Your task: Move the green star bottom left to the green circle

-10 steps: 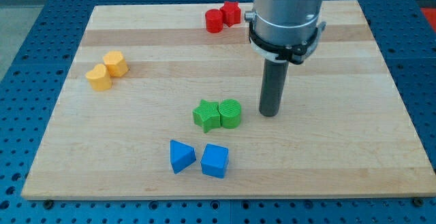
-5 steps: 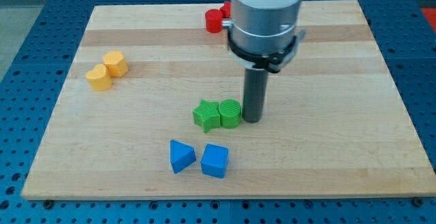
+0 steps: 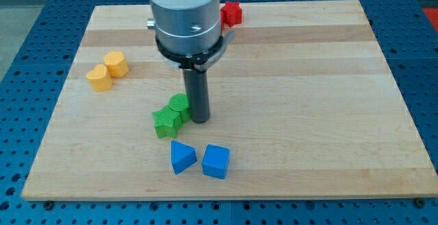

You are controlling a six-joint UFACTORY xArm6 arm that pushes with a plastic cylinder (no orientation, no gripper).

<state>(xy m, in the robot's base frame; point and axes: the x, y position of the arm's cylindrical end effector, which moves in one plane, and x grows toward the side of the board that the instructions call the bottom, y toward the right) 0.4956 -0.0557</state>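
The green star [image 3: 165, 122] lies on the wooden board [image 3: 328, 115], left of centre. The green circle [image 3: 179, 104] touches it at its upper right, so the star sits at the circle's lower left. My tip [image 3: 199, 120] stands against the circle's right side, just right of the star. The rod rises from there into the grey arm housing [image 3: 186, 20], which hides part of the board behind it.
A blue triangular block [image 3: 182, 156] and a blue cube [image 3: 215, 161] lie just below the green pair. Two yellow blocks [image 3: 107, 70] sit at the view's left. A red block [image 3: 232, 12] shows at the view's top, beside the arm housing.
My tip has swept left, pushing the green circle and green star to the left. The circle now sits at the star's upper right instead of level on its right.
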